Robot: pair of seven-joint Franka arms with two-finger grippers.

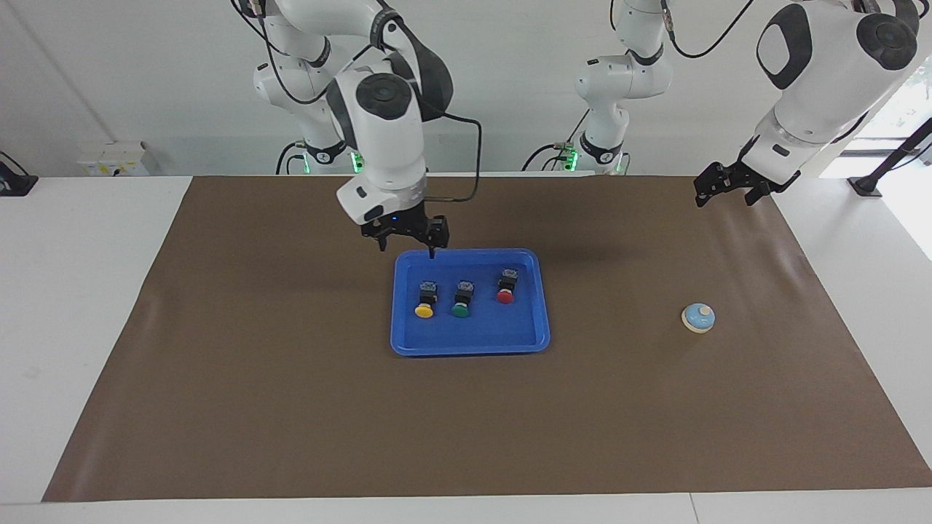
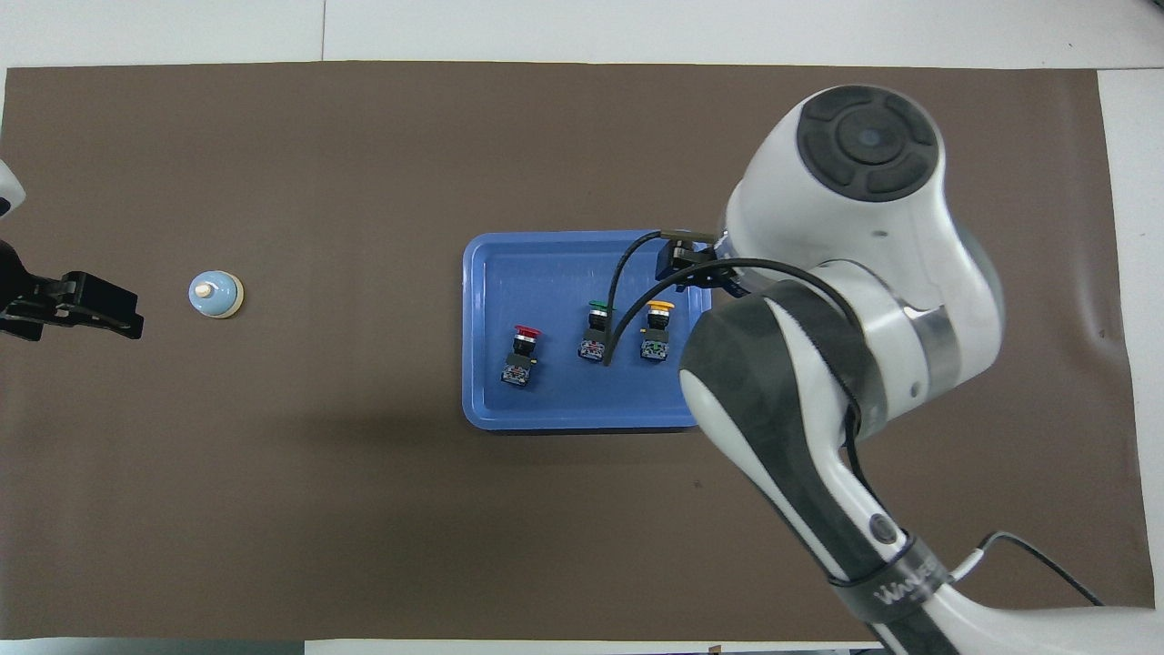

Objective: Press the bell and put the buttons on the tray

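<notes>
Three push-button switches lie inside the blue tray (image 1: 470, 342) at mid-frame in the facing view: the yellow button (image 1: 425, 300), the green button (image 1: 461, 300) and the red button (image 1: 507, 285) in a row. The right gripper (image 1: 405, 240) hangs empty, fingers spread, above the tray's upper-left corner, clear of all three. The bell (image 1: 698, 318) sits alone on the brown mat (image 1: 255, 378) at right of frame, well below the left gripper (image 1: 728, 191), which waits at upper right, raised, fingers apart, holding nothing.
</notes>
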